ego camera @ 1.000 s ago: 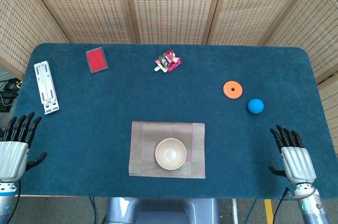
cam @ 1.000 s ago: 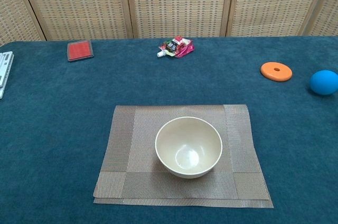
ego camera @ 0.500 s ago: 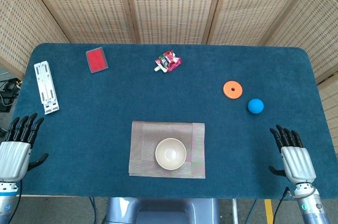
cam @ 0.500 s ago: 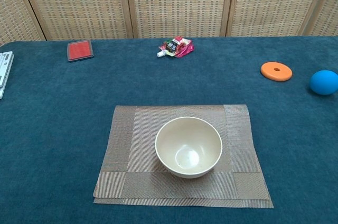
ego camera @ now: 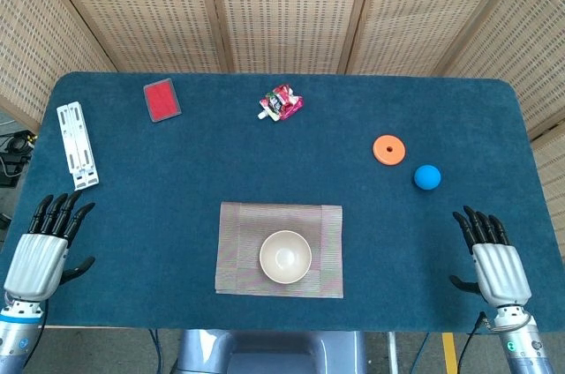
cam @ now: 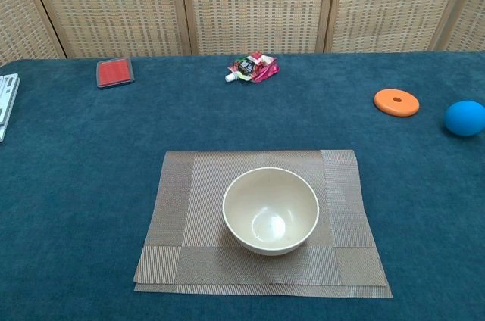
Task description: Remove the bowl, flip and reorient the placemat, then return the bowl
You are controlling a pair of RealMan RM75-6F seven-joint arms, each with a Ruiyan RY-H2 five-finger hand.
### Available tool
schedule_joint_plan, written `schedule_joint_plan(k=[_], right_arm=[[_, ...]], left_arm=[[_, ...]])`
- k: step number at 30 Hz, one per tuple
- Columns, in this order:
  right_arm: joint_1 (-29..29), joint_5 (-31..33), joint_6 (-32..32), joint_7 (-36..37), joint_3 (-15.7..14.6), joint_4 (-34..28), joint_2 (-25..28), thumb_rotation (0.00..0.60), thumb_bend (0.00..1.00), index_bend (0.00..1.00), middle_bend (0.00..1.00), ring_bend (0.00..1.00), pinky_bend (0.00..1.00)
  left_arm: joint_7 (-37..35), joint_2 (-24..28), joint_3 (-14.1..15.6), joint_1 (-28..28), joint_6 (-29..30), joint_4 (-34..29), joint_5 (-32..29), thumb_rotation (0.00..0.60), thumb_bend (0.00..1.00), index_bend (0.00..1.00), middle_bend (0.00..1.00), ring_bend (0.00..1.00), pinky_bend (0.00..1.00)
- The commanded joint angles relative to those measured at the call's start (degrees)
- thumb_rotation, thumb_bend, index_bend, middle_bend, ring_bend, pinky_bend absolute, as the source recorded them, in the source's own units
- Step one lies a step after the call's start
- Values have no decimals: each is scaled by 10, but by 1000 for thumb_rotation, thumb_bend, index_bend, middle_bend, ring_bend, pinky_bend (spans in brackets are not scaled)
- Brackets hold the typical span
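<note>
A cream bowl (ego camera: 285, 257) sits upright on a woven brown placemat (ego camera: 238, 250) near the front edge of the blue-covered table (ego camera: 221, 153); by the look of it, no step of the job has begun. The left hand (ego camera: 42, 249) and right hand (ego camera: 494, 259) are empty above the table's front corners, fingers spread, well apart from the mat. The chest camera shows neither hand, and the mat's underside is hidden.

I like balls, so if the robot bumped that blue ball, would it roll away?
Probably yes. The blue ball looks round all over, and nothing touches it, so a nudge would likely send it rolling. The table looks fuzzy like carpet, which might slow it down soon. The flat orange ring nearby would probably just slide.
</note>
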Motion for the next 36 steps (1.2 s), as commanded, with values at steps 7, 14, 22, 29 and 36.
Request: schedule_joint_plan(k=[7,14,22,29,36], right_arm=[[1,8,-3,20,7,0,8,600,117,0,0,0,0],[0,6,4,37,13,6,11,600,118,0,0,0,0],[-2,4,8,57,16,8,15,600,118,0,0,0,0],[-1,7,6,71,19,8,21,600,117,0,0,0,0],[-1,10,2,80,21,9,25,600,117,0,0,0,0]], left_arm=[[28,-33,-11,-86,-91,10,52,600,117,326,0,0,0],[77,-67,-8,-136,-171,-18,54,600,118,346,0,0,0],[147,-124,-11,-182,-254,-35,24,600,124,373,0,0,0],[187,-185,-28,-214,-288,-24,-5,600,125,399,0,0,0],[220,-223,-38,-239,-314,-21,-32,600,125,401,0,0,0]])
